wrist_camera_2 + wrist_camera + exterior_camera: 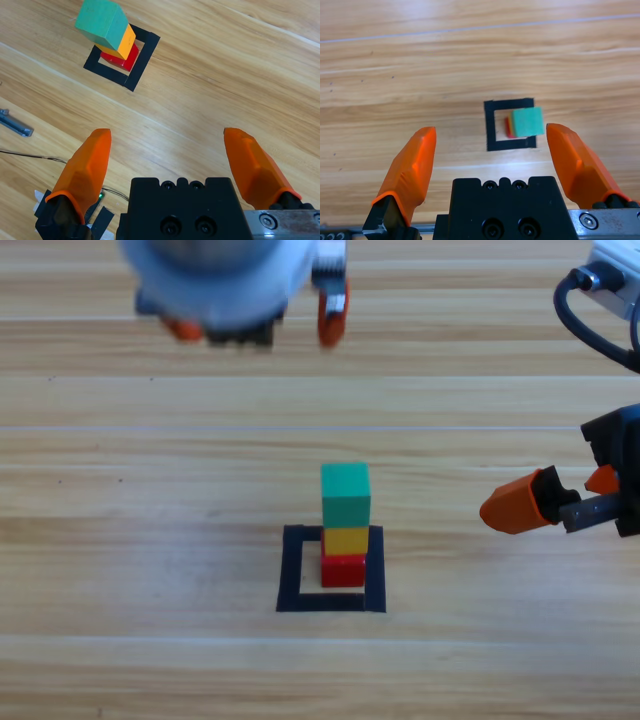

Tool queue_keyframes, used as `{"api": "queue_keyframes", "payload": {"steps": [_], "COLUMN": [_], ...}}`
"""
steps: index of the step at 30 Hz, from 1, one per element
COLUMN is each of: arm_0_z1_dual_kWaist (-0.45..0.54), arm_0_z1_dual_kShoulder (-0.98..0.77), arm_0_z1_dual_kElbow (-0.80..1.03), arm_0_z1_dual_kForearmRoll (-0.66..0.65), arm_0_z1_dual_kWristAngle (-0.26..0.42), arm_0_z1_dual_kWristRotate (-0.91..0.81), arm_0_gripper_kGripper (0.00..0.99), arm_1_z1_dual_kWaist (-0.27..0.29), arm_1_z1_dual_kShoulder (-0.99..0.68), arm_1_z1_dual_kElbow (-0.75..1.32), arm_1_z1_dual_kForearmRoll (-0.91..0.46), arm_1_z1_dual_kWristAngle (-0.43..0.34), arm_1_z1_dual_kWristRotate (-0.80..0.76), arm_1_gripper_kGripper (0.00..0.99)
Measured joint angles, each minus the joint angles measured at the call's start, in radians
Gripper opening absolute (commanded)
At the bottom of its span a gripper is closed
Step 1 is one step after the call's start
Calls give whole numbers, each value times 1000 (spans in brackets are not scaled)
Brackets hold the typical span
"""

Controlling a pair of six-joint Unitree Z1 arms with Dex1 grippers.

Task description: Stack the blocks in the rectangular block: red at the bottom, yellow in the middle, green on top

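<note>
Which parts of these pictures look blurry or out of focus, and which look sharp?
High view: the left gripper at the top edge is smeared and soft, while the green cube is fairly crisp. Left wrist view: the black tape outline is sharp. Right wrist view: wood grain and the yellow cube are clear.

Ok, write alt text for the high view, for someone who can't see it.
A stack of three cubes, red at the bottom, yellow in the middle, green on top, stands inside a black tape outline on a wooden table. The left gripper hangs at the top edge and the right gripper at the right edge, both open and empty.
</note>
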Motion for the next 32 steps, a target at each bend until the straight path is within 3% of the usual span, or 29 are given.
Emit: {"api": "queue_keyframes", "payload": {"steps": [5,14,32], "arm_0_z1_dual_kWaist": [-69,-111,-111], "arm_0_z1_dual_kShoulder": [-7,-197,-242], "arm_0_z1_dual_kElbow": [165,522,584], "arm_0_z1_dual_kForearmRoll": [-21,-218,-263], "arm_0_z1_dual_kWristAngle": [61,85,100], "arm_0_z1_dual_kWristRotate": [-85,-95,-71], "arm_0_gripper_kGripper": [939,990,990], "arm_1_z1_dual_kWaist": [-1,-1,-1], "arm_1_z1_dual_kShoulder": [0,0,16], "arm_1_z1_dual_kElbow": [0,0,0], "arm_1_z1_dual_kForearmRoll": [-1,-31,-36], "arm_1_z1_dual_kWristAngle": [0,-10,-8], "arm_1_z1_dual_kWristRotate": [0,-9,-36], "arm_1_gripper_kGripper": [990,990,990]}}
